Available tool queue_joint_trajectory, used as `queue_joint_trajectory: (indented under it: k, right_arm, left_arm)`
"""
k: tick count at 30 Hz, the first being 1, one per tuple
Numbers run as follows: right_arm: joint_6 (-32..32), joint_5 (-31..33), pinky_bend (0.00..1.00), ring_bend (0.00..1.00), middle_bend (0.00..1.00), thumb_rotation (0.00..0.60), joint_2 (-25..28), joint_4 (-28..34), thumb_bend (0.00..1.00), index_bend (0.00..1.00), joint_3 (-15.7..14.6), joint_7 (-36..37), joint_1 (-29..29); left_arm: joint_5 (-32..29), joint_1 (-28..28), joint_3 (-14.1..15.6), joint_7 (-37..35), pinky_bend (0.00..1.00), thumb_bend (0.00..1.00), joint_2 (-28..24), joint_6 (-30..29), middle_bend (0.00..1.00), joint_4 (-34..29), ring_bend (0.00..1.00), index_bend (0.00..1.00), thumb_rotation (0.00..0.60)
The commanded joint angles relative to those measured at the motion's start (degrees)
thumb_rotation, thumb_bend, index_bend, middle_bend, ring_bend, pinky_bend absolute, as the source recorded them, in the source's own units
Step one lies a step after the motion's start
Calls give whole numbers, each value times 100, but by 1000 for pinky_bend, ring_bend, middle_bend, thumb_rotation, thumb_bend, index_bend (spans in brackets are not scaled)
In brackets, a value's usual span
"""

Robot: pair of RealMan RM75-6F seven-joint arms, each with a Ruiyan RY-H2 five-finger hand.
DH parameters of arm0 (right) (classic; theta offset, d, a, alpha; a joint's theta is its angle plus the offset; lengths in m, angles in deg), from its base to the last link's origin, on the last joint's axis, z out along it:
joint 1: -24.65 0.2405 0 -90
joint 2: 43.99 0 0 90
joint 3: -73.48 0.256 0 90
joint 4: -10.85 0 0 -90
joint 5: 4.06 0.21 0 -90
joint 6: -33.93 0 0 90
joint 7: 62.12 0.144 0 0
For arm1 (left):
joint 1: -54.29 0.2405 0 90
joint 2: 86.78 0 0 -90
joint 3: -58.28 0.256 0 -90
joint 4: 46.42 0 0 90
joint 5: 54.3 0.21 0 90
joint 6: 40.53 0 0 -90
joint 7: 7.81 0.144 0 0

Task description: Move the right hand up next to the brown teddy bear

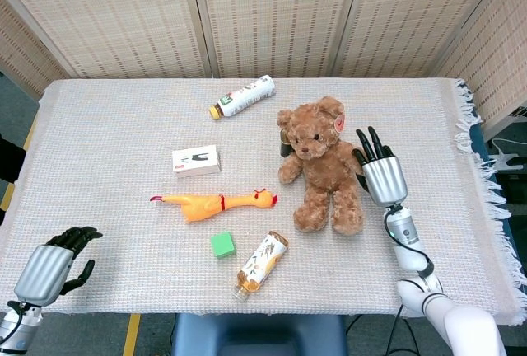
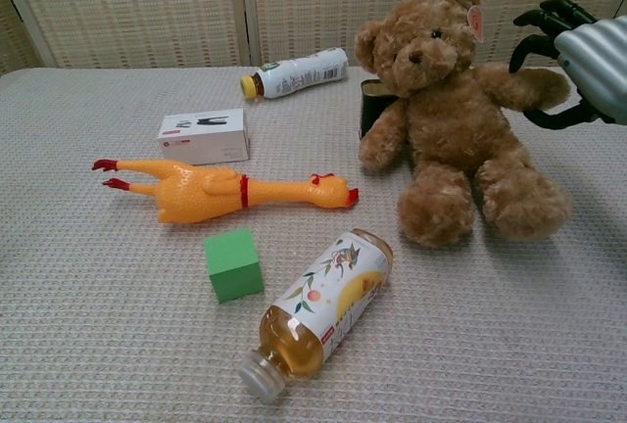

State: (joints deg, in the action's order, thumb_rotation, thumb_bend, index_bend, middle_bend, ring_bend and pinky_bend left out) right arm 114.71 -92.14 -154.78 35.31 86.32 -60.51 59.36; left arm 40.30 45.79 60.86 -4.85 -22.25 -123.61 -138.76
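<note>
Brown teddy bear (image 1: 321, 165) seated-to-reclining on the cloth-covered counter (image 1: 107, 125), right of centre, with its head toward the folding screen and its legs toward the robot; its long axis runs from head to feet, roughly front to back across the counter, and its face looks up and toward the robot. A small dark object (image 2: 370, 105) stands touching the bear's flank on the side away from the right robot hand. The right robot hand (image 1: 383, 176) is just beside the bear's outstretched arm, fingers apart and pointing away from the robot, holding nothing; in the chest view its dark fingertips (image 2: 537, 22) lie at or very near the paw, and contact cannot be settled. The left robot hand (image 1: 49, 269) rests well apart from the bear at the counter's near edge, fingers curled in loosely with nothing in them. Judged by its plush pile, the bear is probably light, soft and yielding, not slippery or fragile; it would tip or slide under a light push. If it were to be taken up, the torso or an arm offers the best purchase, since the limbs compress. Between the bear and the left robot hand lie a rubber chicken (image 1: 216, 202), a green block (image 1: 222, 245) and a juice bottle (image 1: 261, 264).
</note>
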Motion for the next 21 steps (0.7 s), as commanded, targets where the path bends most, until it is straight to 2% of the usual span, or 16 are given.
queue_joint_trajectory:
  k: [1,9,21]
  right_arm:
    - [11,90,481,26,115,600,-227,-376,151,411,12,22,135]
    - [248,324,523,66,160,600,-503,-891,150,537,157,71,297]
    - [-160,382,528,66,160,600,-591,-1149,151,546,-81,74,223]
  left_arm:
    - [19,3,8,5,425,444,-4,-8,232,10,222,270,600]
    - [27,5,11,-13,425,443,-6,-10,232,9,222,270,600]
    - [28,7,6,2,425,443,-7,-18,232,1,222,270,600]
